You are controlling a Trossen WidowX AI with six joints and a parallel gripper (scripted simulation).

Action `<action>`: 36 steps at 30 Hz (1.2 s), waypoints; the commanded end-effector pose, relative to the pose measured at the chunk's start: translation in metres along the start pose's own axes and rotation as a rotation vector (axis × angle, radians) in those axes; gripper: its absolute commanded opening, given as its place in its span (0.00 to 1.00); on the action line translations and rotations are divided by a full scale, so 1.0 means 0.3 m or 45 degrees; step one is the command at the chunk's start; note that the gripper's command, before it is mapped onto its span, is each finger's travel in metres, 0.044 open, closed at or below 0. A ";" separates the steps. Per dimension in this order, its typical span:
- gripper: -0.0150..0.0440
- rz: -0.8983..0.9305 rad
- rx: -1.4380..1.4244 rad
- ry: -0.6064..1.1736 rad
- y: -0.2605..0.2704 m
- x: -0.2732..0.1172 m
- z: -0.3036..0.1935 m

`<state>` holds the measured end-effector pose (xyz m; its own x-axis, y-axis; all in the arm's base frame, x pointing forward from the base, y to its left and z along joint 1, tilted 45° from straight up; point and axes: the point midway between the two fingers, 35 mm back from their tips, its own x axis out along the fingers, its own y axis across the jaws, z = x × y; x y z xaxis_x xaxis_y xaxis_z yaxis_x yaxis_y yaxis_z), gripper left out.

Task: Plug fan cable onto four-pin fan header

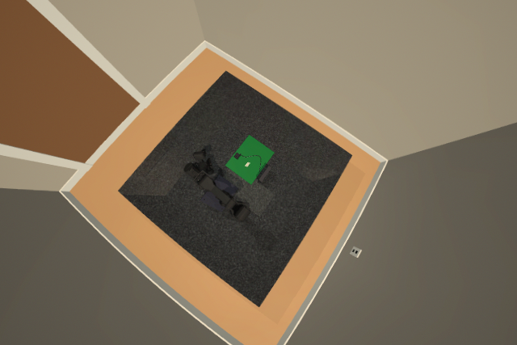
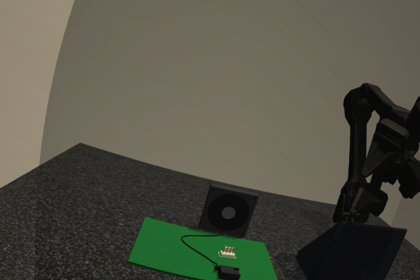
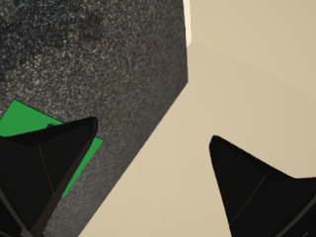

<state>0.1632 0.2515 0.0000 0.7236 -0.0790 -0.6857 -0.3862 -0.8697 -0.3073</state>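
The green board [image 1: 250,145] [image 2: 159,242] [image 3: 22,118] lies flat on the dark table. The white four-pin header [image 1: 247,164] [image 2: 228,254] stands on it with its pins bare and upright. The black plug [image 1: 237,156] [image 2: 228,272] lies on the board beside the header, apart from it, on the side away from the fan. A thin black cable runs from it in a curve to the black square fan [image 1: 264,173] [image 2: 228,212], which stands upright at the board's edge. My gripper [image 3: 155,132] is open and empty, away from the board and plug. One finger hides part of the board in the wrist view.
The dark speckled table top [image 1: 292,216] [image 2: 84,202] has its edge in the wrist view. The arm's dark base [image 2: 352,253] stands beside the board. Pale walls surround the table.
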 end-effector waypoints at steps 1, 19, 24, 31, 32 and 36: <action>0.98 0.000 0.000 0.000 0.000 0.000 0.000; 0.61 0.759 1.511 0.452 0.112 0.339 -0.296; 0.61 0.905 1.827 0.654 0.173 0.396 -0.364; 0.61 1.088 2.241 1.017 0.276 0.461 -0.458; 0.61 1.111 2.295 1.077 0.292 0.469 -0.471; 0.61 1.195 2.500 1.338 0.360 0.495 -0.521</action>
<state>0.3016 0.1264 -0.0247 0.0980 -0.6519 -0.7519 -0.5234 0.6089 -0.5961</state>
